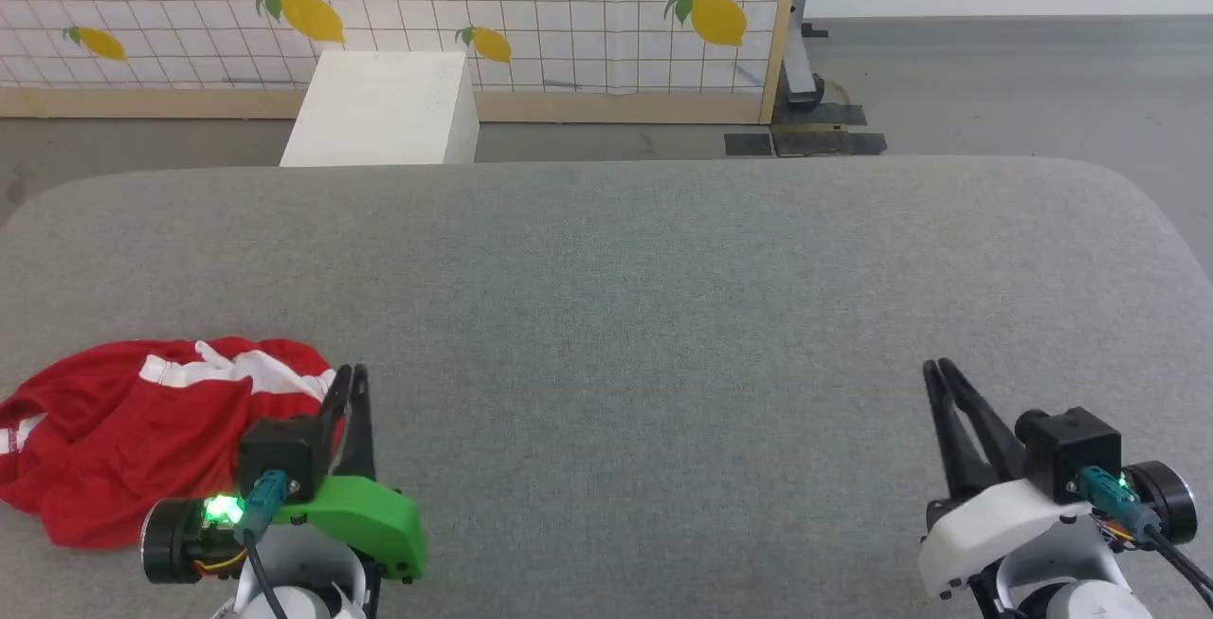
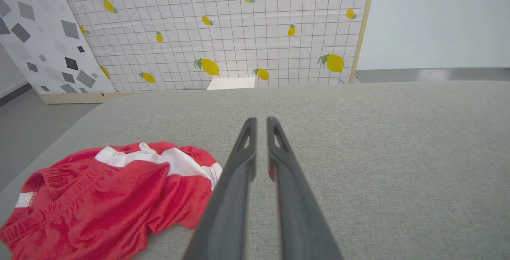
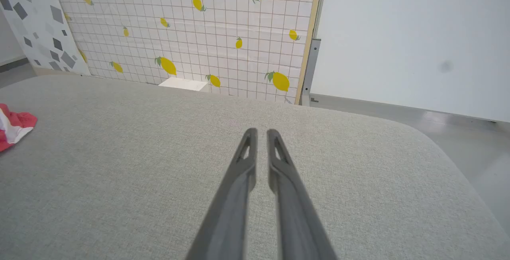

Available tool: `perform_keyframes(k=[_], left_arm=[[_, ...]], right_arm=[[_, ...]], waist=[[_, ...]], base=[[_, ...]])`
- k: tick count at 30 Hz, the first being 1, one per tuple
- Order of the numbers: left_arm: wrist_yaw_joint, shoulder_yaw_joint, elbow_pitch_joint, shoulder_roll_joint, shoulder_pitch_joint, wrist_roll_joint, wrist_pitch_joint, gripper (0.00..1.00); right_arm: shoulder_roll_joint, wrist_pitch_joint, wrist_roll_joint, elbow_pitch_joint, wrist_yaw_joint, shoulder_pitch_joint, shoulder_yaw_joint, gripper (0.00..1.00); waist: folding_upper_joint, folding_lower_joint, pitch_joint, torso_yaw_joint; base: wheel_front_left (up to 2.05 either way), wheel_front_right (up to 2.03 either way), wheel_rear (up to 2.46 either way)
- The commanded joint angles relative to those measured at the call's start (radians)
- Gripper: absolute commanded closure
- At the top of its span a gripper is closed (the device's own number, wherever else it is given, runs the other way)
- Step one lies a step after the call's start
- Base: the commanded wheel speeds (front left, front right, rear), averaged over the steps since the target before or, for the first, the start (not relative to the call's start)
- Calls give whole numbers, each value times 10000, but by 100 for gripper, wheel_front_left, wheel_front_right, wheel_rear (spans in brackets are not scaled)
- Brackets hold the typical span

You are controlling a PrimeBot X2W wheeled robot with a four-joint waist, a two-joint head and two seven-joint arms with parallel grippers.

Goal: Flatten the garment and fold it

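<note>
Red thin fabric, bunched in a heap: that's the garment [image 1: 123, 429], lying crumpled just to the left of the left gripper [image 1: 348, 373], with its near edge right beside the fingers. A white stripe and a white band run across the far side of the heap, and what looks like an elastic waist is scrunched up on the side away from the gripper. Nothing flat about it yet.

The left gripper has its two dark fingers drawn together with only a sliver between the tips, and it's got nothing in them. In its wrist view the cloth sits off to the left and looks clear of the fingers. The right gripper [image 1: 938, 371] is the same story: closed up and empty. The garment is well apart from it, way off to its left.

Both grippers sit well above the near edge of the grey padded table [image 1: 663, 297] with fingers pointing forward, which reads like a rest pose — the task hasn't started. With the heap off to one side, the left arm probably gets first grab, likely dragging it toward the open middle ahead of both grippers so there's room to spread it. Cloth that thin will likely slide and wrinkle, so pinching an edge seems the safer bet.
</note>
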Motion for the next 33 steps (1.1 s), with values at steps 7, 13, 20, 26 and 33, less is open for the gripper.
perform_keyframes(k=[7,13,20,26,33], left_arm=[[1,-30,54,-1,23,-80,-80,0],[2,-46,145,-4,47,-146,-205,0],[17,-24,215,-6,86,-228,-346,0],[15,13,278,-6,118,-275,-469,0],[13,65,362,-9,155,-335,-619,0]], right_arm=[[0,-84,103,73,0,38,-17,0],[0,-208,229,158,-1,90,-59,0],[0,-350,375,262,-2,152,-84,0],[0,-473,488,341,-3,191,-104,0],[0,-625,605,453,-4,222,-109,0]], waist=[[3,0,0,1],[7,0,-4,2],[12,0,-17,28],[16,0,-18,129],[21,0,-10,379]], base=[[0,0,0],[0,0,0],[0,0,0],[0,0,0],[0,0,0]])
